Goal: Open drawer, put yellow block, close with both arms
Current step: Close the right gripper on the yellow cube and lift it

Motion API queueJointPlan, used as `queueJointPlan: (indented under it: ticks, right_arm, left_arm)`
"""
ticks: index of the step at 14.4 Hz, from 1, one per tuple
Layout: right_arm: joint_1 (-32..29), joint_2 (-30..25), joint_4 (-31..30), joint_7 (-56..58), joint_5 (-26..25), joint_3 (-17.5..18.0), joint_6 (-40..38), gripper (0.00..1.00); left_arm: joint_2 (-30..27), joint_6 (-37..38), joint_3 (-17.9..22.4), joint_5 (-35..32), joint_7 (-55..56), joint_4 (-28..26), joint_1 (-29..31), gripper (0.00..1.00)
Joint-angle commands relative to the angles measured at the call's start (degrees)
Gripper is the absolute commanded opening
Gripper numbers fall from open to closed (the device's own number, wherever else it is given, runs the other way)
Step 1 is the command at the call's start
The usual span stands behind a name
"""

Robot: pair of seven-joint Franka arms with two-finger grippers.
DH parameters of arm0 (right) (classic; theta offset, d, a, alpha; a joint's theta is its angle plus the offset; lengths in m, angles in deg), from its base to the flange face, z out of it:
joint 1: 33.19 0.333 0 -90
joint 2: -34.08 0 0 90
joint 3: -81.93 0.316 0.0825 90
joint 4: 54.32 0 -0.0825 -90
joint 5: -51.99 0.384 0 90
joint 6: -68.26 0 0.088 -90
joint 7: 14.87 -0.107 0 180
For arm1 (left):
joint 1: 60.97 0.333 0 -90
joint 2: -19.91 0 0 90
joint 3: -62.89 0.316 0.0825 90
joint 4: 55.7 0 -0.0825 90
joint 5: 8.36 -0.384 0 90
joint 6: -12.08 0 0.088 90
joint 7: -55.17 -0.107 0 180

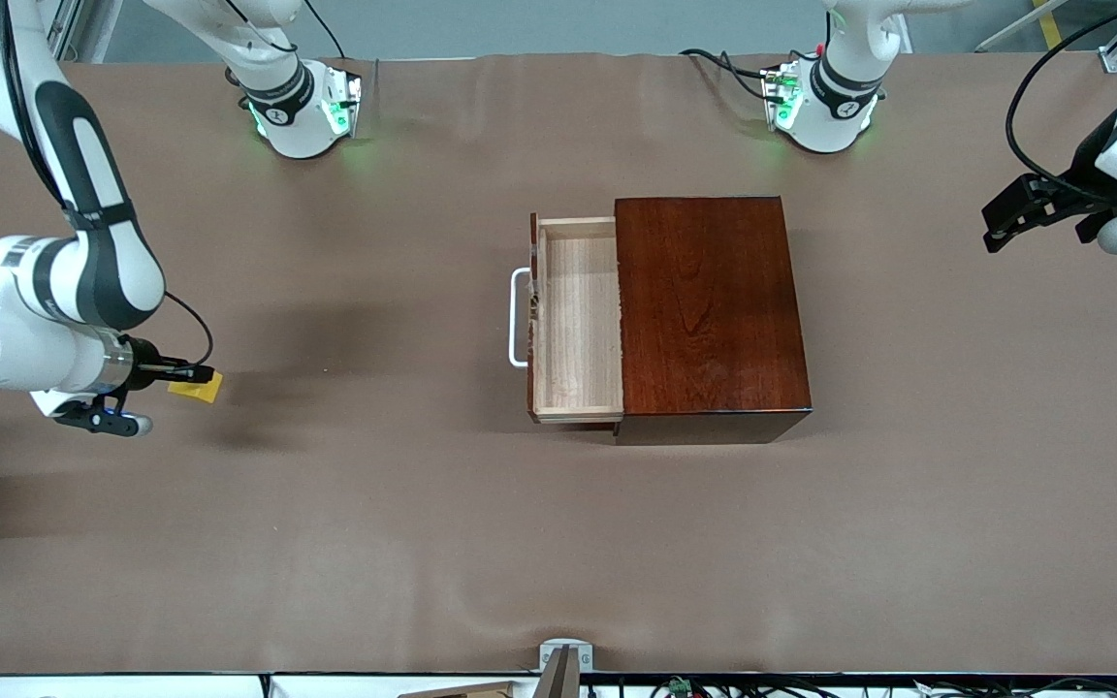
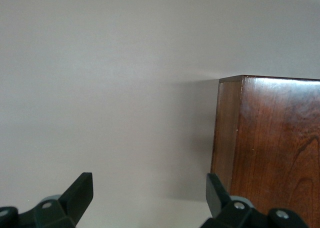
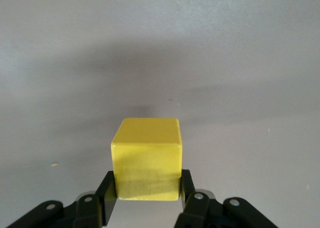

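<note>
The right arm's black two-finger gripper (image 3: 148, 188) pinches the small bright yellow cube (image 3: 146, 158) by two flat sides, over the brown table (image 1: 345, 543) at the right arm's end. The cube looks hard, light and smooth, so a middle pinch on its flat sides should hold. The pale-wood drawer with a white bar handle (image 1: 578, 320) is pulled out of the dark shiny wooden box (image 1: 709, 310), well apart from the cube. The left gripper (image 2: 149, 198) waits spread wide and empty, beside the box.

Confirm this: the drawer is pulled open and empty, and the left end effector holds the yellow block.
Wrong arm. The right end effector holds the yellow block, as the right wrist view shows; the left end effector is open and empty. The drawer is open and empty.
</note>
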Motion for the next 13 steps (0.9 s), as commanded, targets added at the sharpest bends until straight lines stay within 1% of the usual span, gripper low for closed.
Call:
queueJointPlan:
  ticks: [1, 5, 8, 13]
  right_arm:
    - [3.07, -3.41, 0.7, -6.06, 1.33, 0.01, -2.61, 0.15]
    - [6.85, -4.91, 1.57, -14.67, 3.53, 0.01, -4.45, 0.15]
    - [10.45, -5.7, 2.37, -22.48, 3.8, 0.01, -6.04, 0.15]
    - [19.5, -6.67, 2.54, -42.25, 3.8, 0.01, -6.05, 0.14]
  left_arm:
    - [-1.39, -0.65, 0.13, 1.17, -1.46, -1.63, 0.01, 1.0]
    - [-1.48, -0.74, 0.04, 1.17, -1.46, -1.63, 0.1, 1.0]
    - [-1.65, -0.65, 0.04, 1.26, -1.46, -1.54, 0.18, 1.0]
    - [-1.74, -0.39, 0.22, 1.26, -1.11, -1.1, 0.27, 1.0]
